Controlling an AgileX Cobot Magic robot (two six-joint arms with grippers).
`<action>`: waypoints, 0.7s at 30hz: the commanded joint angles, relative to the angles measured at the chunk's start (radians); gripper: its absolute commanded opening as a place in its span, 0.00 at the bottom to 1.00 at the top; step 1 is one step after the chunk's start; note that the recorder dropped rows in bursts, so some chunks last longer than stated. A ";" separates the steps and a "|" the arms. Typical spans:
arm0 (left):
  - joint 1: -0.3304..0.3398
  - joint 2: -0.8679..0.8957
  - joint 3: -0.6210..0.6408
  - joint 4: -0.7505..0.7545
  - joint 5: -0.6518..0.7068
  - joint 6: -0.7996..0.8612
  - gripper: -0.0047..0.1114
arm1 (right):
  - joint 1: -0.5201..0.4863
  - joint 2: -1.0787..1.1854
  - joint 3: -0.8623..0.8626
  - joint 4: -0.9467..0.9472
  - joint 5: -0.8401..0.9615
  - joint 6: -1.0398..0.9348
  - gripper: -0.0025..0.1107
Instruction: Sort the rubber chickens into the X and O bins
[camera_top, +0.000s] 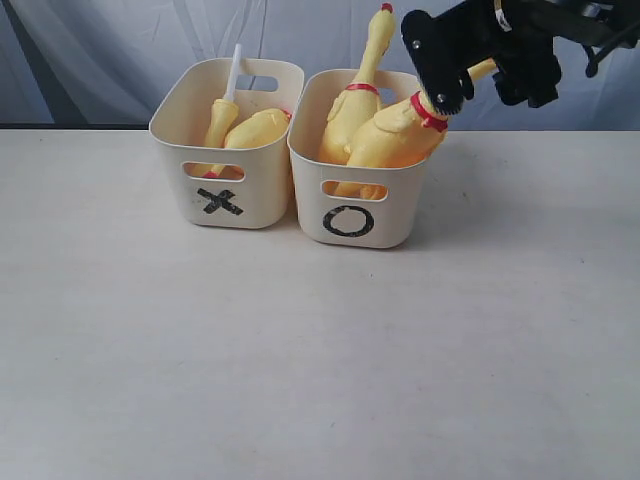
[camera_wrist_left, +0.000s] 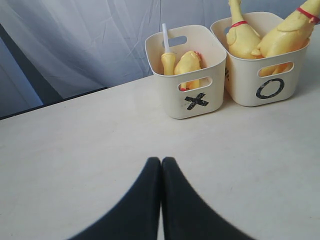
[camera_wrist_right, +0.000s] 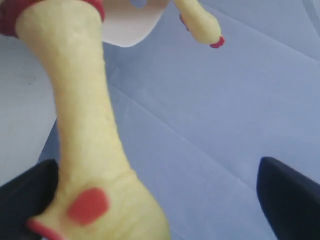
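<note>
Release looks done: right gripper gapes around the neck of a chicken resting in the O bin, left gripper shut and empty. Next, withdraw without snagging it.

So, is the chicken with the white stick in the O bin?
No, the chicken with the white stick stands in the X bin.
</note>
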 joint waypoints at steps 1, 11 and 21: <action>-0.004 -0.004 0.006 -0.013 -0.020 0.000 0.04 | 0.006 -0.011 0.006 0.022 0.090 -0.088 0.93; -0.004 -0.004 0.006 -0.013 -0.019 0.002 0.04 | 0.006 -0.058 0.006 0.025 0.192 -0.088 0.93; -0.004 -0.004 0.006 -0.013 -0.019 0.002 0.04 | 0.006 -0.133 0.006 0.075 0.312 -0.084 0.93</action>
